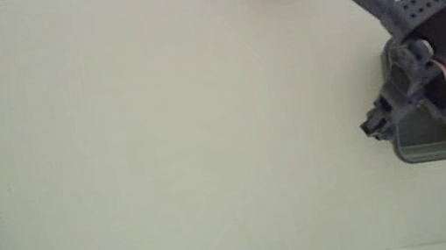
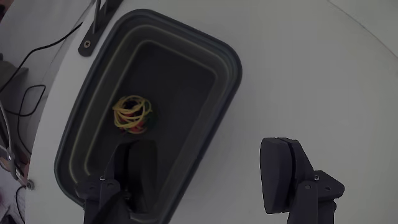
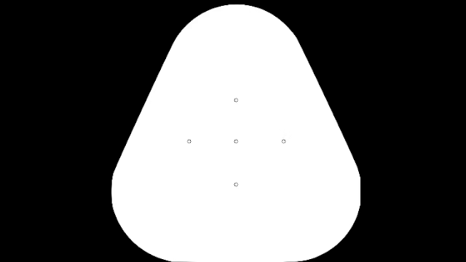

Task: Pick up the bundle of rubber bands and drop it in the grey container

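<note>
One job looks done: the bundle of rubber bands [image 2: 132, 114] lies on the floor of the grey container [image 2: 227, 62], my gripper [image 2: 210, 165] spread empty above it, so I'd lift clear.

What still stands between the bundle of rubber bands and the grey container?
Nothing visible. In the wrist view the bundle of rubber bands already lies on the floor inside the grey container, and the gripper is open above it, empty.
</note>
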Motion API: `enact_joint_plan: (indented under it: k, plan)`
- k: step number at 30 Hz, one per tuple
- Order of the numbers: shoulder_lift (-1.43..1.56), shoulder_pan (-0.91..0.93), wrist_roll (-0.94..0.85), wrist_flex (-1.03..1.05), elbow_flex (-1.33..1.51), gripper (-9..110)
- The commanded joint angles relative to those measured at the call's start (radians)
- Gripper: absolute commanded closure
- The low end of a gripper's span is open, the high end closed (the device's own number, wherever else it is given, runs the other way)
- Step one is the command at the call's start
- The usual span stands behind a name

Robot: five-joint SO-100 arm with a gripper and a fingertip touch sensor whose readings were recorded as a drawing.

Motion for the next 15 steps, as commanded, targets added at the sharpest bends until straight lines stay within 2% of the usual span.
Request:
enact_joint_plan:
  k: [1, 15]
  plan:
    - [0.105, 0.035, 0.005, -0.007, 0.024, -9]
    - [0.303, 0.186, 0.005, -0.006, 0.221, -9]
